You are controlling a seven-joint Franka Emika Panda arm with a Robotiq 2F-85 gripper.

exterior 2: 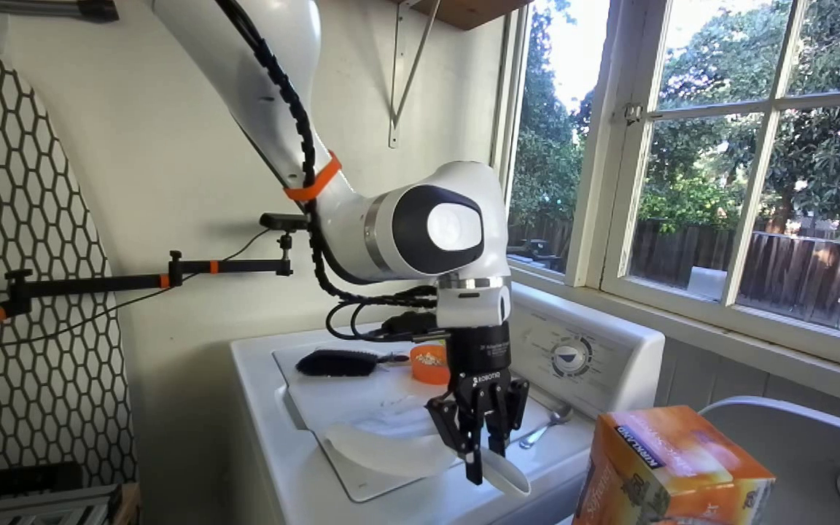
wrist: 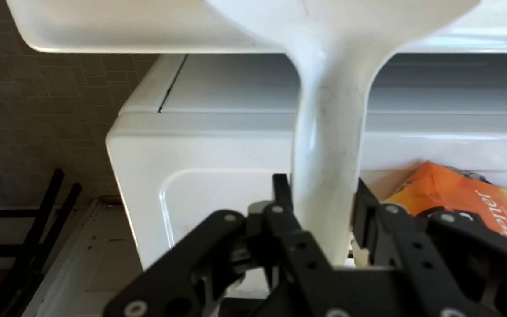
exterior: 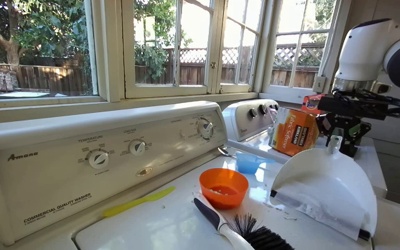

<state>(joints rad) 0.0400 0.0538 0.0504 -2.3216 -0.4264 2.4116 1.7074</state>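
Holds the dustpan (exterior: 328, 177) in the gripper (wrist: 322, 189), with jaws clamped onto its handle (wrist: 330, 119). Has it at the edge of the washer (exterior 2: 296, 467), with the lip (exterior: 318, 212) facing the brush (exterior 2: 336, 363); cannot tell whether resting on the lid (exterior: 165, 225). Shows crumbs (exterior: 290, 218) before that lip, then a bowl (exterior: 226, 198) with pale bits (exterior 2: 430, 359), near a cup (exterior: 249, 163). Shows, too, a spoon (exterior 2: 557, 418) and a knife (exterior: 139, 202) by the panel (exterior: 165, 139), and a box (exterior: 292, 132) on the next machine (exterior: 248, 121).

Your wrist view crops the white plastic dustpan (wrist: 330, 88) at the top; an exterior view cuts off the black-bristled hand brush (exterior: 234, 236) below.
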